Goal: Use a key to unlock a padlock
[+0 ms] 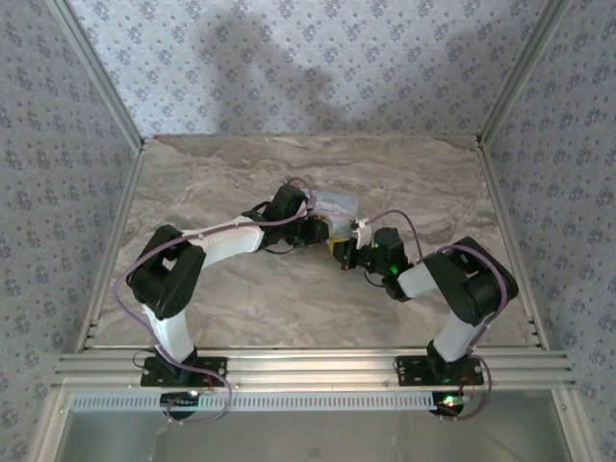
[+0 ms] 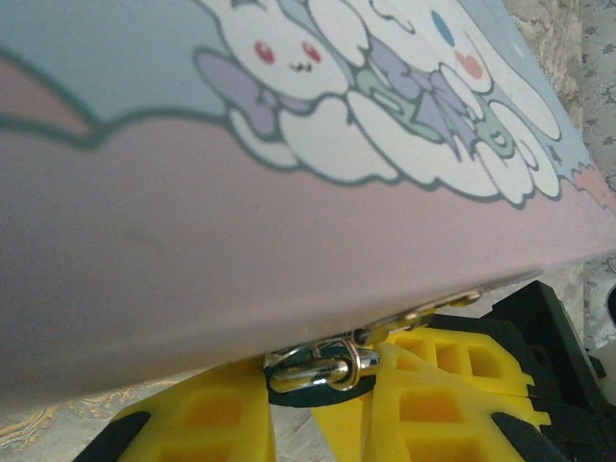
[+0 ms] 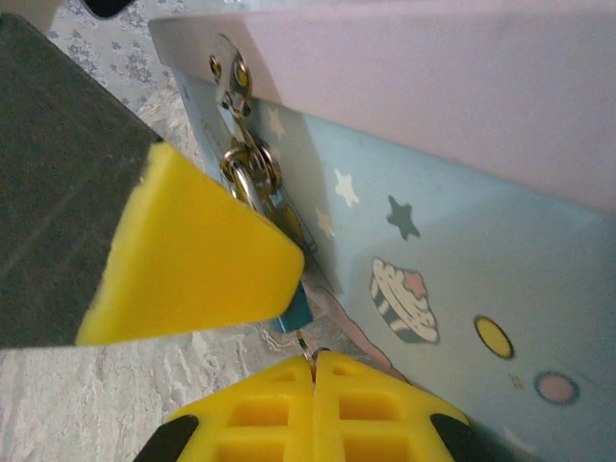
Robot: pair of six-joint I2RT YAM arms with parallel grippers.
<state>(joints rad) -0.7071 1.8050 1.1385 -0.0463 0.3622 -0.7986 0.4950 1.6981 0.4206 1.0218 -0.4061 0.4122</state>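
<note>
Padlock (image 3: 294,316): tiny, blue body, thin silvery shackle. Hung through hasp (image 3: 231,72) on front wall of tin (image 3: 462,241), just under lid edge. Located near middle of table (image 1: 241,173), where both arms meet. Body mostly covered in right wrist view, with lower blue corner showing; shackle loop seen in left wrist view directly below tin's lid. Tin: light blue and pink, rectangular, cartoon rabbit picture on lid, stars and cupcake on side wall; resting on table, far larger than padlock. Left gripper (image 2: 294,419): yellow fingers (image 2: 192,423) drawn in to a narrow gap, one to each side of padlock, appearing closed on it; contact faces themselves hidden. One of these fingers seen from right wrist as a yellow wedge lying across padlock body. Right gripper (image 3: 314,409): set below padlock, yellow fingertips pressed fully together, pinching key (image 3: 306,348). Key visible as a thin metal sliver rising from seam between fingertips, tip just beneath blue body; too small to tell whether entered in keyhole. Shackle seated through hasp ring; locked or released cannot be told. Table: marble-patterned top, flanked by walls with small floral print. From above, both grippers close together at near side of tin, left one touching its front.
</note>
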